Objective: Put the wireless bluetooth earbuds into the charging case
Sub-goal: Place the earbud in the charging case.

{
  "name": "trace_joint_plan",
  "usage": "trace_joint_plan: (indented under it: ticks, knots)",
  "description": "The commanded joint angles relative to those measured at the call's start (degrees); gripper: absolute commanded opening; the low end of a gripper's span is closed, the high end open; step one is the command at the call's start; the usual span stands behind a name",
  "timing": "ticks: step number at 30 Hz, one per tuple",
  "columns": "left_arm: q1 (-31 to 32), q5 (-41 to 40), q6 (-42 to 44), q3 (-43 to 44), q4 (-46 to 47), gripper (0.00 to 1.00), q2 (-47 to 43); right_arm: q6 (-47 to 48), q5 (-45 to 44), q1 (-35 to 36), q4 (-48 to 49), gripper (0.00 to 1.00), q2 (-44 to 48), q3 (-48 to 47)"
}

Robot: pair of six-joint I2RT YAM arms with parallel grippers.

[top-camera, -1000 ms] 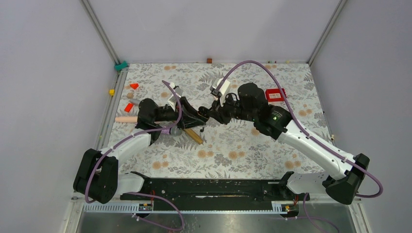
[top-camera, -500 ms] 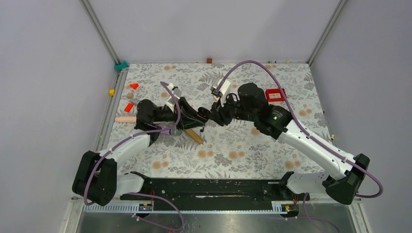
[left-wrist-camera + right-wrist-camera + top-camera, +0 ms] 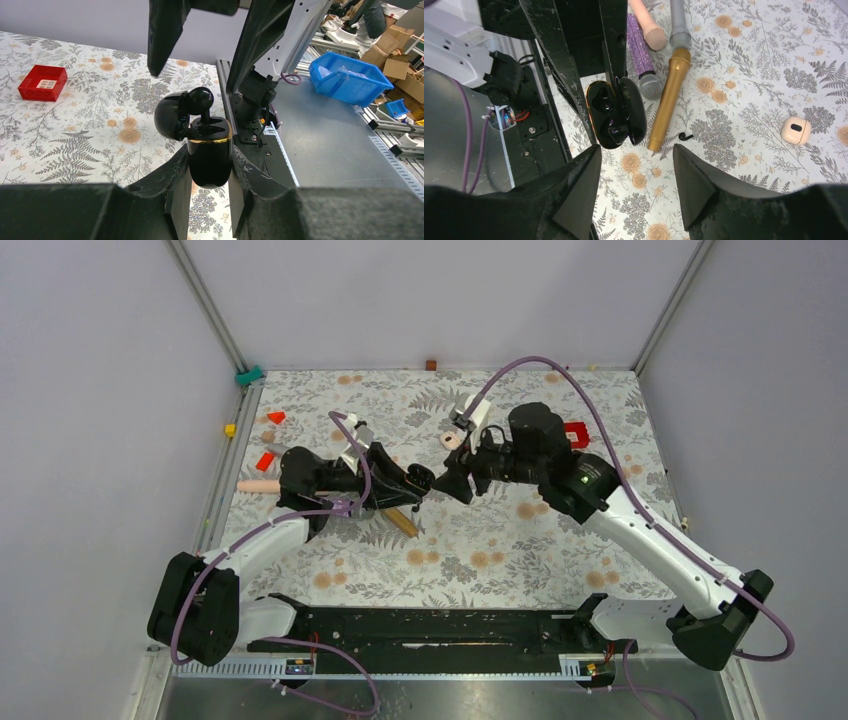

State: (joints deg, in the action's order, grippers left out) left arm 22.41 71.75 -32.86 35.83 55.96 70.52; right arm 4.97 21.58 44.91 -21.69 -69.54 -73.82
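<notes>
My left gripper [image 3: 210, 170] is shut on the glossy black charging case [image 3: 210, 160] and holds it above the cloth with its lid [image 3: 170, 117] swung open. One black earbud [image 3: 200, 100] stands in a slot of the case, its round head sticking up. In the right wrist view the open case [image 3: 616, 117] shows just beyond my right gripper [image 3: 636, 150], which is open and empty. A tiny black hooked piece [image 3: 684, 136], perhaps the other earbud, lies on the cloth by the gold microphone. In the top view the grippers, left [image 3: 415, 480] and right [image 3: 447, 485], are close together.
Gold [image 3: 669, 97], purple [image 3: 644, 65], grey [image 3: 679, 25] and pink [image 3: 646, 22] microphones lie under the left gripper. A cream-pink rounded object [image 3: 796, 130] lies beyond them. A red box [image 3: 575, 433] sits at the back right, and red blocks [image 3: 265, 461] at the left edge.
My right gripper has drawn back to the right, away from the case, and now stands open. The left gripper still holds the case in about the same place.
</notes>
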Motion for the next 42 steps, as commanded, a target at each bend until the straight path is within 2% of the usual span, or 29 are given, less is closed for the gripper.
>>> trace_joint_plan:
  ticks: [1, 8, 16, 20, 25, 35, 42]
  knots:
    - [0.21, 1.42, 0.79, 0.43, 3.92, 0.0, -1.59, -1.92, 6.32, -2.56, -0.23, 0.63, 3.41, -2.94]
    - [0.5, 2.41, 1.53, 0.28, 4.16, 0.0, -1.53, -4.2, 10.66, -5.27, 1.64, 0.65, 3.7, -1.98]
    - [2.22, 3.88, -0.59, -3.66, 16.09, 0.0, -1.15, 2.83, 14.14, -5.31, -0.39, 0.67, 2.91, -0.94]
    - [2.52, 3.23, -1.21, -3.75, 17.23, 0.0, -0.28, 4.97, 18.68, -5.2, -2.97, 0.67, 1.76, -1.69]
    - [2.57, 2.83, -1.62, -3.67, 17.25, 0.0, 0.28, 6.21, 20.06, -4.7, -3.72, 0.66, 1.82, -1.54]
    - [2.87, 2.55, -2.78, -3.14, 17.18, 0.0, 1.86, 1.48, 28.88, -4.58, -3.11, 0.64, 3.21, -2.33]
    - [2.98, 2.42, -2.68, -3.02, 16.62, 0.0, 1.87, -2.22, 29.7, -4.64, 0.03, 0.65, 1.14, -1.31]
